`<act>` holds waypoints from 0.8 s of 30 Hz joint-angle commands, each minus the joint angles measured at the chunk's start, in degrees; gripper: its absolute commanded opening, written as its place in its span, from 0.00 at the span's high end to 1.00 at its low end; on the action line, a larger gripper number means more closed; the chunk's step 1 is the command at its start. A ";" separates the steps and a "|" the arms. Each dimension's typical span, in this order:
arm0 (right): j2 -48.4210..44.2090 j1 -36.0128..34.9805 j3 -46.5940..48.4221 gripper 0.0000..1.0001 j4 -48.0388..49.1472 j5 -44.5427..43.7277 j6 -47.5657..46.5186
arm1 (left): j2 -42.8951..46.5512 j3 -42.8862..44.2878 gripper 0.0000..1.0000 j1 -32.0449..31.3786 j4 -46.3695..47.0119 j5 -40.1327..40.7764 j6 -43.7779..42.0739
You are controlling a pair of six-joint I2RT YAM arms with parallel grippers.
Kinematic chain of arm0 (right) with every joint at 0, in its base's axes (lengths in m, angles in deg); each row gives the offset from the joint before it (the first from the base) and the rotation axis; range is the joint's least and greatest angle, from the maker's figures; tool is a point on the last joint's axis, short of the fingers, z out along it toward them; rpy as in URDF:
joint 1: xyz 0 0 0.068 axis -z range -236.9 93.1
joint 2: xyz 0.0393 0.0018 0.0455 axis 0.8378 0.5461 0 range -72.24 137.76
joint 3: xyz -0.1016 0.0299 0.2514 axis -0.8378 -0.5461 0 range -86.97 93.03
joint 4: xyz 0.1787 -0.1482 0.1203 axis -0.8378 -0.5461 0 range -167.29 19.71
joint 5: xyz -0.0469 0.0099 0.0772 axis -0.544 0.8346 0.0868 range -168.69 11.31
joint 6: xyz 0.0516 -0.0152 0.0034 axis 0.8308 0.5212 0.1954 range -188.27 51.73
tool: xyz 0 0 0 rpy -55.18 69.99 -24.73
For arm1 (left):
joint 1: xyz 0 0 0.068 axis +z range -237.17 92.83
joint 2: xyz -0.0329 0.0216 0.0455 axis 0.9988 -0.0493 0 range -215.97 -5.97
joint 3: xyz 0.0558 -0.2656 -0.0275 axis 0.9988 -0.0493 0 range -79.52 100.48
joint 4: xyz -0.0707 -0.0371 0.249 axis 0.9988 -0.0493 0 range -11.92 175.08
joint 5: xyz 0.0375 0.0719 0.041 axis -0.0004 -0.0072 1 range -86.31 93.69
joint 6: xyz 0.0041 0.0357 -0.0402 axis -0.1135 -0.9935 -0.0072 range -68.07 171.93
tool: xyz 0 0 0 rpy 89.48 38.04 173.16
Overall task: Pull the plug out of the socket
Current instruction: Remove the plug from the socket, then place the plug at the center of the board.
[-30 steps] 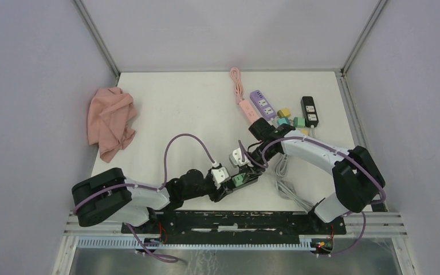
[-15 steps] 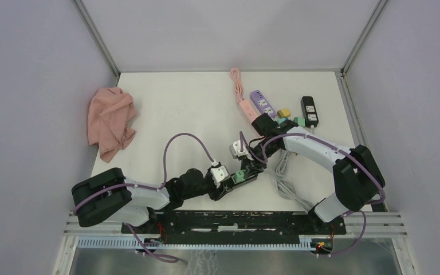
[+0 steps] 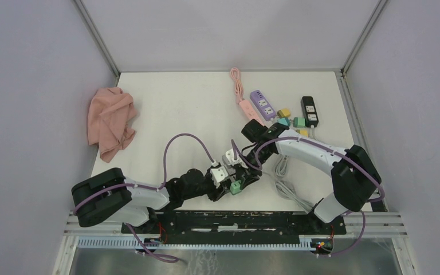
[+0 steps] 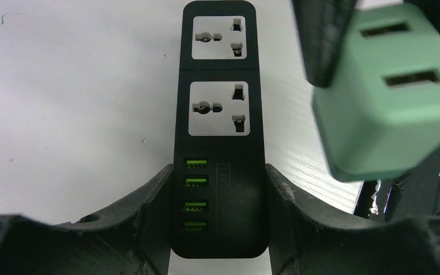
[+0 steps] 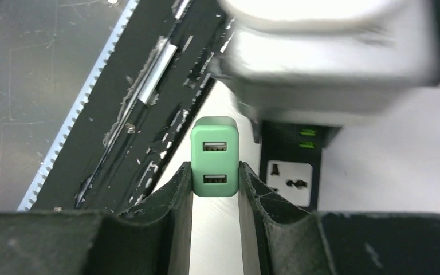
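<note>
Near the surface's near edge, the right claw pinches the green plug free, just beside the black strip, which the left claw clamps, pointing lengthwise away.

We've pulled the green square plastic plug clear of the black plastic power strip. The right gripper has moved it slightly nearer the arm bases.

The mint-green plug, showing two USB ports, is hanging clear of the socket strip in the right claw. The black strip is lying flat on the bench, outlets uncovered.
</note>
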 commanded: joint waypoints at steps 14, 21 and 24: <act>-6.72 34.20 -2.35 0.98 29.88 -16.85 44.85 | 1.80 1.17 0.97 0.08 2.98 0.54 0.55; -4.37 41.86 -4.10 0.90 38.17 -30.06 61.35 | 3.17 0.77 0.97 0.03 3.07 1.37 1.70; -3.02 42.65 -3.91 0.84 38.78 -35.42 64.55 | 3.96 0.56 0.97 0.07 2.98 1.73 2.29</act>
